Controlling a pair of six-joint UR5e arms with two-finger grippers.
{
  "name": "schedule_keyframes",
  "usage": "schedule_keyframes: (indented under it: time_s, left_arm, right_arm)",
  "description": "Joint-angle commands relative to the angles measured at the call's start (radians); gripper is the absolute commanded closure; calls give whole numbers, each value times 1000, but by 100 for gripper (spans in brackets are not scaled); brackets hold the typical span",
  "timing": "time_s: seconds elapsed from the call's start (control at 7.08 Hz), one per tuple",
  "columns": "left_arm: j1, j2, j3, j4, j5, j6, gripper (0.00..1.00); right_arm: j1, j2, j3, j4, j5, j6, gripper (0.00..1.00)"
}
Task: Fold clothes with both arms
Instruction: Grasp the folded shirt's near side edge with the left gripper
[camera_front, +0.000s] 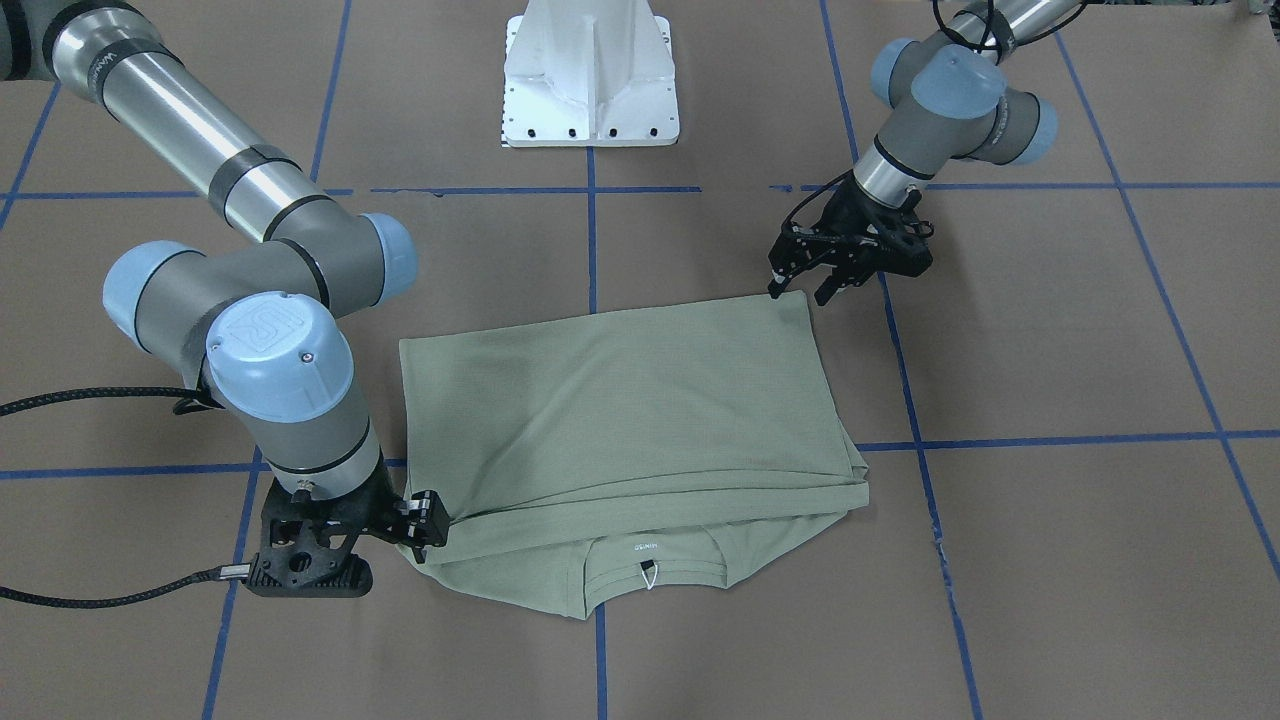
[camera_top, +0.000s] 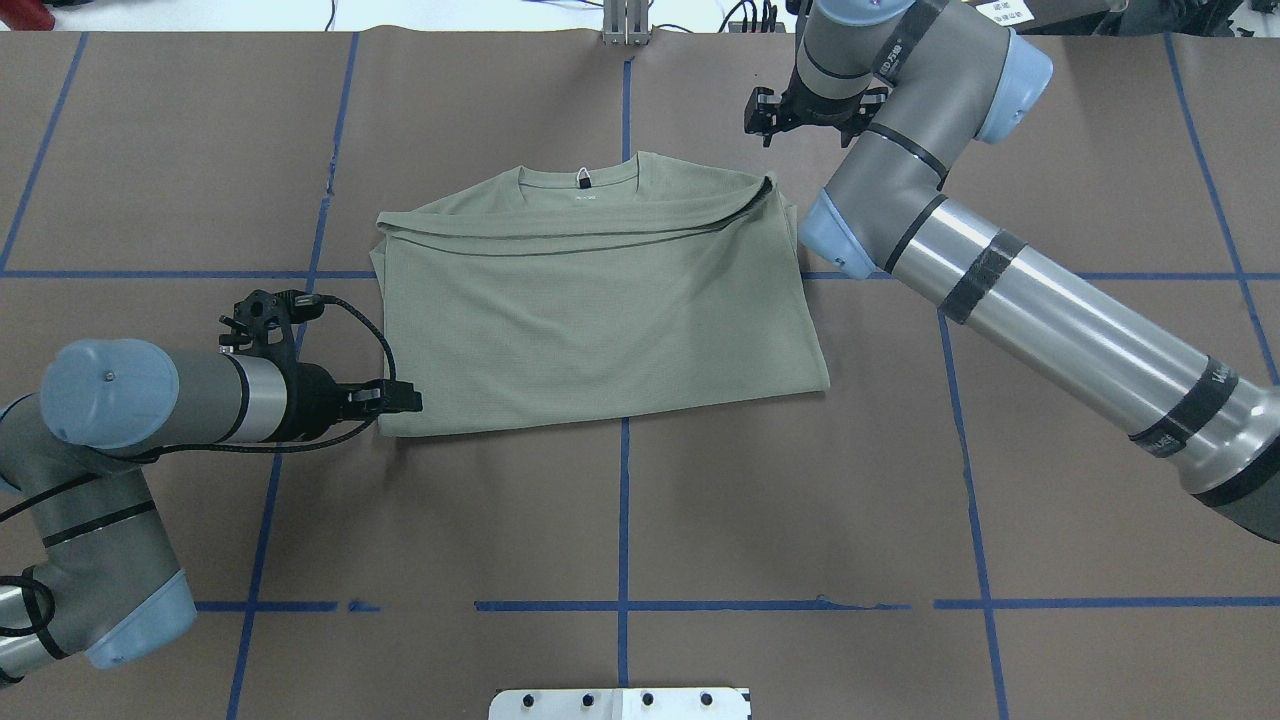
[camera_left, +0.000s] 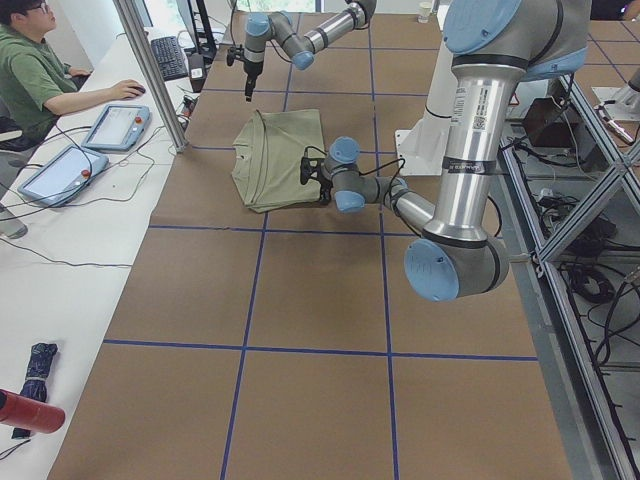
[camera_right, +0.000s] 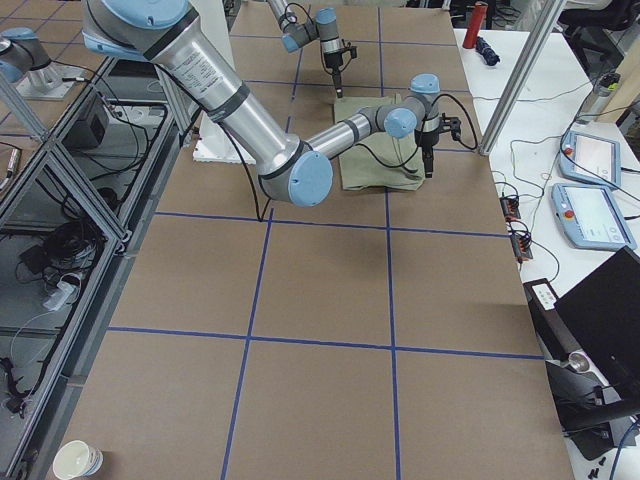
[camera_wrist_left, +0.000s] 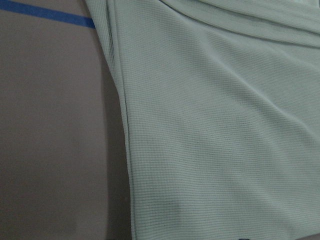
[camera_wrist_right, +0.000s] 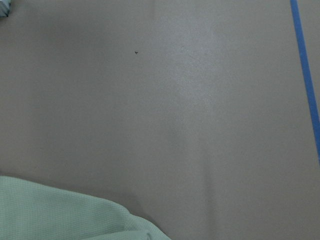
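Be catching every layer at the pale sage-green knit shirt (camera_front: 620, 400) corner with your spread-fingered left black gripper (camera_front: 800, 293); right black gripper (camera_front: 425, 530) fingers, I cannot tell

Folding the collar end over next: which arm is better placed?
Right, likely. The right pincer sits at the shirt's collar-end corner; the left pincer is at the opposite hem corner.

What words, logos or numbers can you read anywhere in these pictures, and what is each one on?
"UR": on the light-blue joint cap of the right arm.
Print inside the shirt at the neck: too small to read surely.
Lettering on the right arm's silver tube and on the left arm: blurred, unreadable.
Nothing else is legible.
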Motion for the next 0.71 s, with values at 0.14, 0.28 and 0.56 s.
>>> schedule_keyframes:
  time_s: [0.14,0.28,0.56]
  left_arm:
    - [13,-9,28,0,3,-7,25]
    - [20,-11,31,0,4,-7,26]
    - [34,-11,33,0,4,-7,31]
  right_arm:
    - [-1,-1,3,0,0,2,0]
    - [0,-2,3,0,0,2,0]
    - [-1,-2,3,0,0,2,0]
